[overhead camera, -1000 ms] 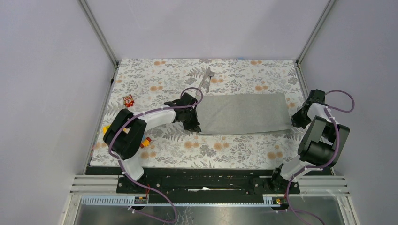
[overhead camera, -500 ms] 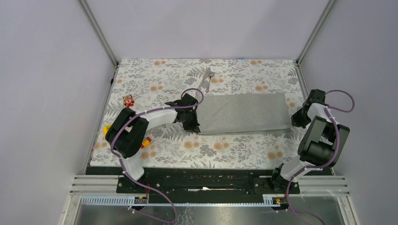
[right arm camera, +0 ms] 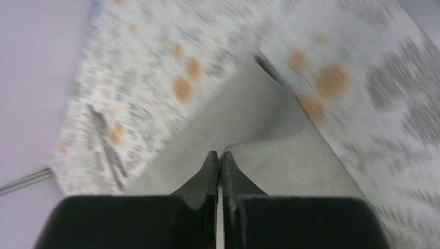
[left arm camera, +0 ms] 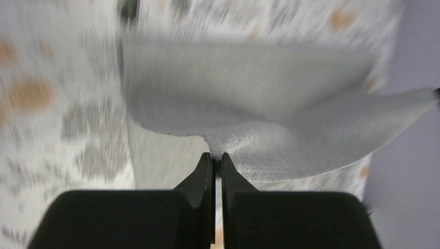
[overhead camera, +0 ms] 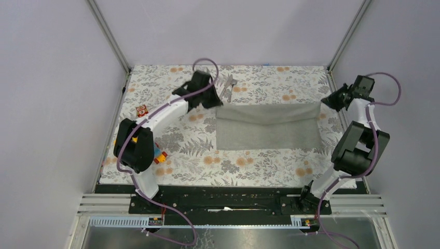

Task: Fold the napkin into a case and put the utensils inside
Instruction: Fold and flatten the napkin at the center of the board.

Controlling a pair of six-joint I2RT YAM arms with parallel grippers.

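The napkin point(overhead camera: 267, 129) is pinched by the left gripper point(left arm camera: 215, 156) and right gripper point(right arm camera: 218, 154); the fold could be skewed by uneven travel.

Blurred tablecloth point(left arm camera: 36, 109) and utensils point(right arm camera: 106, 142) in wrist views

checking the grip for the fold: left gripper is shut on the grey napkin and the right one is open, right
Not quite. The right gripper is shut on the napkin too, pinching its edge, as the right wrist view shows. The left gripper is shut on it, as you said.
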